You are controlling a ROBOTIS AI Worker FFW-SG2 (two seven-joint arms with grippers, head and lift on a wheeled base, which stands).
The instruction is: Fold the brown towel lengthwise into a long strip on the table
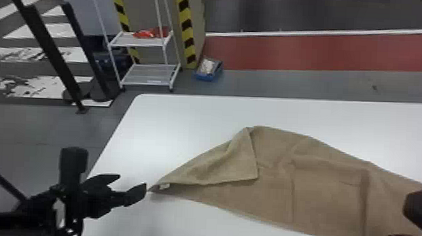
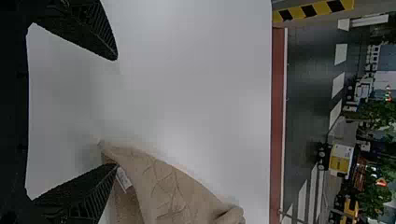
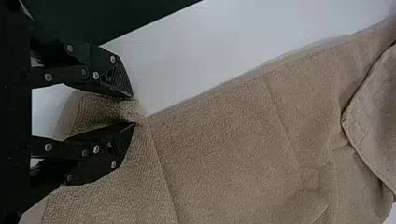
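The brown towel (image 1: 326, 185) lies slantwise across the table, narrowing to a point at its left end, with a far-side flap (image 1: 218, 164) folded over it. Just left of that pointed end is my left gripper (image 1: 132, 185), open. In the left wrist view, the left gripper (image 2: 116, 112) has its fingers wide apart, one beside the tip of the towel (image 2: 173, 186) near a white tag (image 2: 123, 179). My right gripper (image 1: 394, 224) is at the towel's near right part. Seen from the right wrist, the right gripper (image 3: 134, 110) is closing on a bunched fold of the towel (image 3: 224, 154).
The white table (image 1: 186, 121) has bare surface beyond the towel and along its left side. Past the table stand a white shelf cart (image 1: 151, 74), a striped post (image 1: 187, 29) and a blue box (image 1: 209, 70) on the floor.
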